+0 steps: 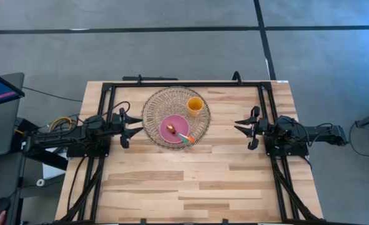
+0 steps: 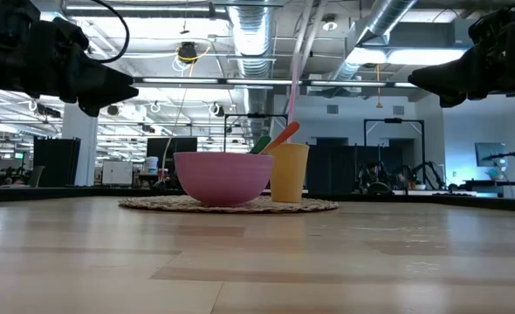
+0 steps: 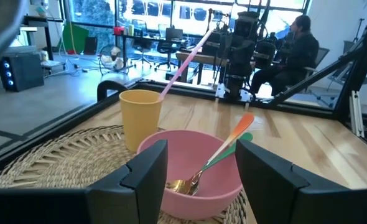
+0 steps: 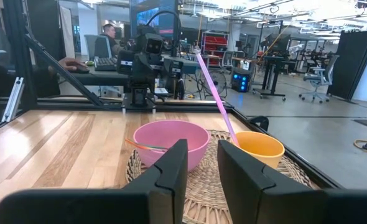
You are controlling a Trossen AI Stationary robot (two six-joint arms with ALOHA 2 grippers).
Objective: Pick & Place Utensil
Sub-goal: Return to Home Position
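Observation:
A pink bowl (image 1: 174,129) stands on a round woven mat (image 1: 156,107). In it lie a gold spoon and another utensil with orange and green handles (image 3: 233,138); their handles lean on the bowl's rim. A yellow cup (image 1: 195,105) with a pink straw (image 3: 185,59) stands beside the bowl on the mat. My left gripper (image 1: 129,127) hovers open at the mat's left edge, touching nothing. My right gripper (image 1: 246,127) hovers open to the right of the mat, well apart from it.
A black frame (image 1: 184,84) runs along the table's far edge and down both sides by the arm bases. Bare wood lies between the mat and the near edge (image 1: 191,194). A person (image 3: 298,50) sits beyond the table's right side.

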